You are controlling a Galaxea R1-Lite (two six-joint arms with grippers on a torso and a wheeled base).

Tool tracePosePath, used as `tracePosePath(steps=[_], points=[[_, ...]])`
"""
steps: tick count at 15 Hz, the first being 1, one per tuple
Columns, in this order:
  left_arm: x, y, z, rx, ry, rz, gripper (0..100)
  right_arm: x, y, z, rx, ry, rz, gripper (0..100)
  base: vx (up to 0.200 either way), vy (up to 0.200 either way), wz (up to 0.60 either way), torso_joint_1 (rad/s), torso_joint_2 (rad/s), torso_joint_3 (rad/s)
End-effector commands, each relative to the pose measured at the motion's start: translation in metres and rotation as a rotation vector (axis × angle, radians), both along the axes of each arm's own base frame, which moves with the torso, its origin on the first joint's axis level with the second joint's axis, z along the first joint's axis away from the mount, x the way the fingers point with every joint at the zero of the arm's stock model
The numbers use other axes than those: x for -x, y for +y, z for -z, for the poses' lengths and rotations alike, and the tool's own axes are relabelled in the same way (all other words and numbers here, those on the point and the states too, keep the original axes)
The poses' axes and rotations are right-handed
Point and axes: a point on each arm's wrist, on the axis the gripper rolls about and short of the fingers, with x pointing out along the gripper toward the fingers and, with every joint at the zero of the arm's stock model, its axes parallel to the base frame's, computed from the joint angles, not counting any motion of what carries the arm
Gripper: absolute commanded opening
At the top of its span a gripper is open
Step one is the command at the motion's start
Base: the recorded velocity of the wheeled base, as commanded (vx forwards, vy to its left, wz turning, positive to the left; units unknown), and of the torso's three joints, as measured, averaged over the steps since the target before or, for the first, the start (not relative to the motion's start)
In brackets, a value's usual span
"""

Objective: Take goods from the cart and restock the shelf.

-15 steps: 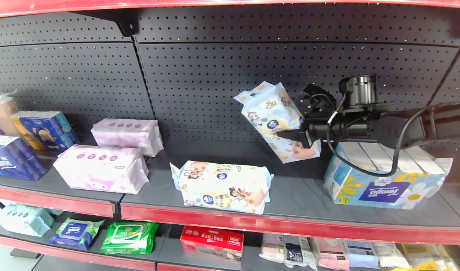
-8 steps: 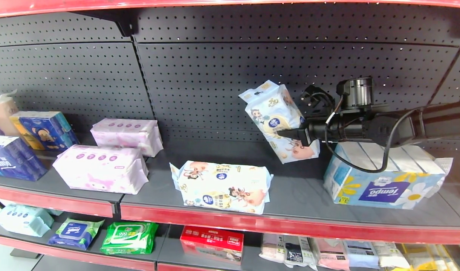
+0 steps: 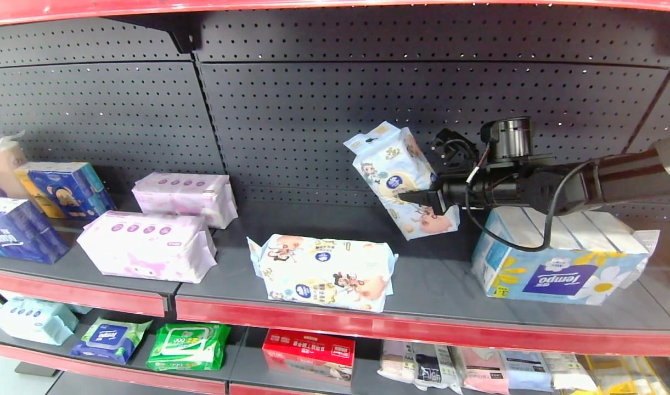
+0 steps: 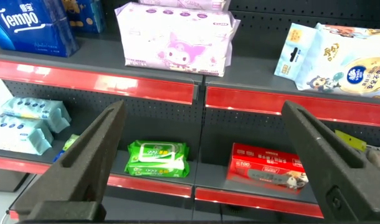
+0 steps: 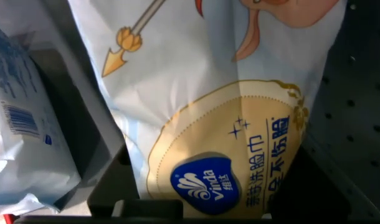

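My right gripper [image 3: 431,196] is shut on a white cartoon-print tissue pack [image 3: 401,176], holding it tilted in the air above the rear of the middle shelf [image 3: 422,285], close to the pegboard back wall. The same pack [image 5: 227,106] sits close up between the fingers in the right wrist view. A matching pack [image 3: 324,271] lies flat near the shelf's front edge, also seen as the matching pack [image 4: 339,59] in the left wrist view. My left gripper [image 4: 202,162] is open and holds nothing, hanging in front of the lower shelves.
A blue-and-white flowered tissue box [image 3: 559,258] stands just right of the held pack, under my right arm. Two pink packs [image 3: 148,244] and blue boxes [image 3: 22,225] sit to the left. Lower shelves hold a green wipes pack [image 3: 189,345] and a red box [image 3: 310,354].
My right gripper has carried the tilted pack slightly left and deeper toward the back wall, a little lower than before. Everything else on the shelf is unchanged.
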Motion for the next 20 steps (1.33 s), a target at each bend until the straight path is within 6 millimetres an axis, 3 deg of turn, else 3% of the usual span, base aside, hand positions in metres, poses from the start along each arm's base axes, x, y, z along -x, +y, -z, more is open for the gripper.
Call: tracePosePath(steps=[1, 9, 20], points=[[0.000, 0.000, 0.000, 0.001, 0.000, -0.001, 100, -0.001, 0.003, 0.003, -0.001, 0.007, -0.008, 0, 0.000, 0.000, 0.00, 0.000, 0.00, 0.000], [0.000, 0.000, 0.000, 0.001, 0.000, -0.001, 100, -0.012, 0.006, 0.000, 0.003, 0.008, 0.002, 0, 0.000, 0.000, 0.00, 0.000, 0.00, 0.000], [0.000, 0.000, 0.000, 0.001, 0.000, -0.001, 100, -0.017, 0.032, 0.003, 0.024, 0.052, -0.045, 0, 0.000, 0.000, 0.00, 0.000, 0.00, 0.000]])
